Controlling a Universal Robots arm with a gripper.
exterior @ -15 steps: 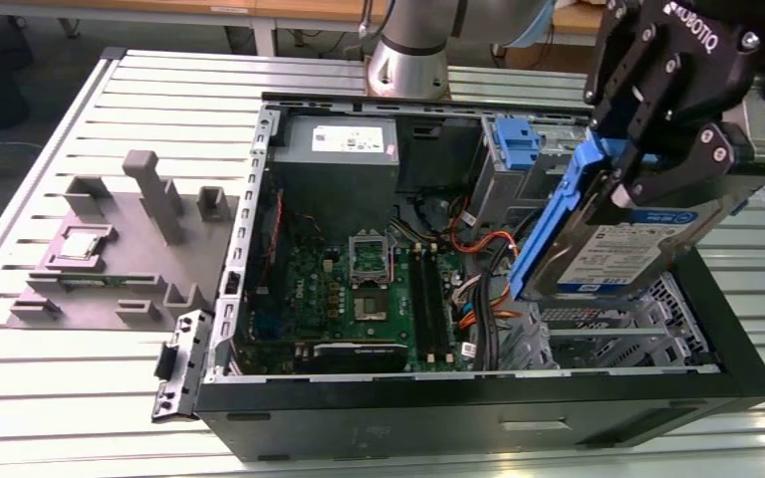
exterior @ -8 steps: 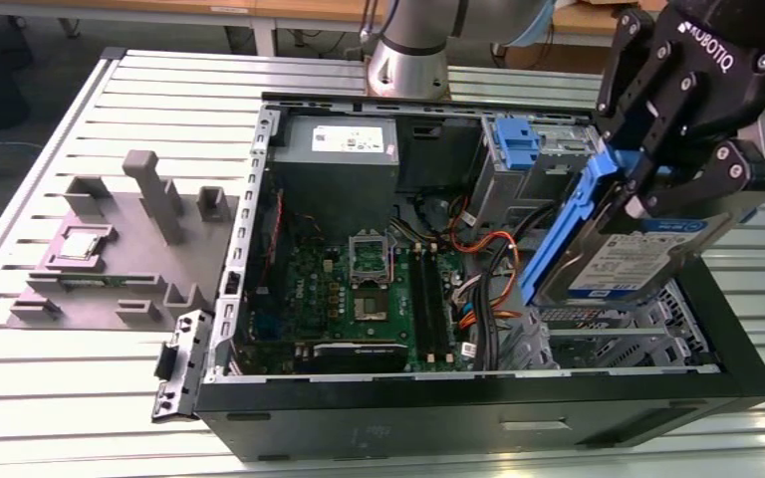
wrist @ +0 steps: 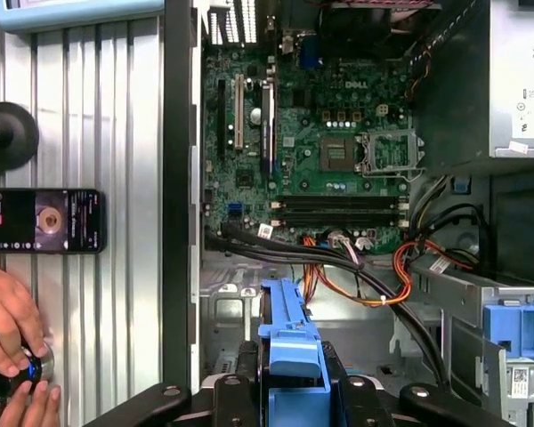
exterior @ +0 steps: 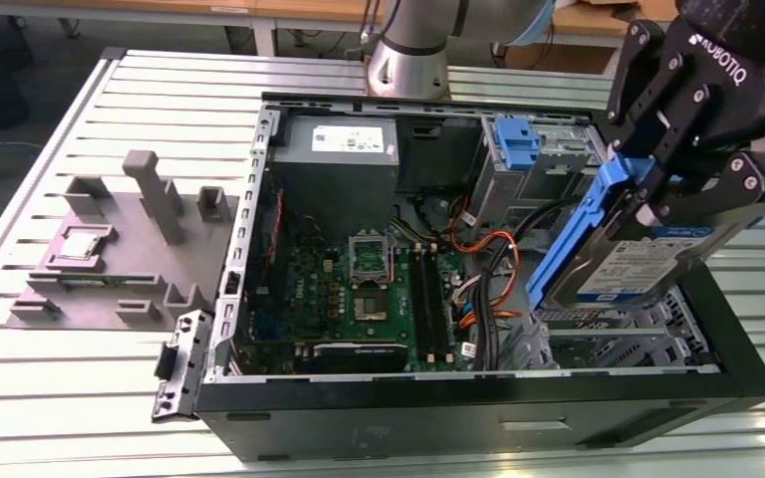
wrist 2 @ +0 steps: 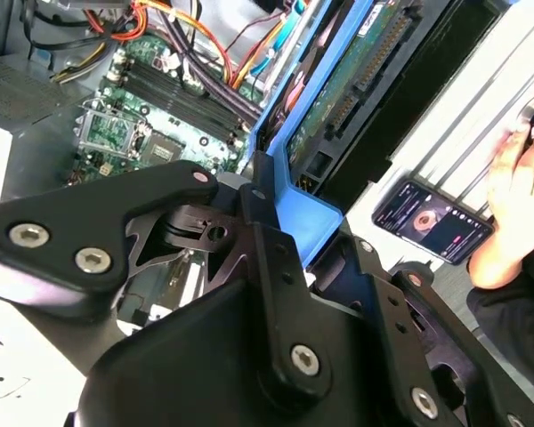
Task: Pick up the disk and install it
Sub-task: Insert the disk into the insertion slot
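The black hand (exterior: 651,194) is closed on the blue bracket rail at the upper end of the disk (exterior: 637,261). It holds the disk tilted in the air above the open computer case (exterior: 489,403), at the exterior view's right. The disk's white-and-blue label faces sideways, toward the exterior camera, its print too small to read. Below its lower end lies the metal drive bay (exterior: 596,339), and the motherboard (exterior: 356,289) sits well apart. The case rests on a slatted metal table (exterior: 77,398). In the first wrist view a phone (wrist: 40,220) lies on the slats beside the case.

Motherboard (wrist: 311,142) (wrist 2: 160,98), seemingly close, in both wrist views
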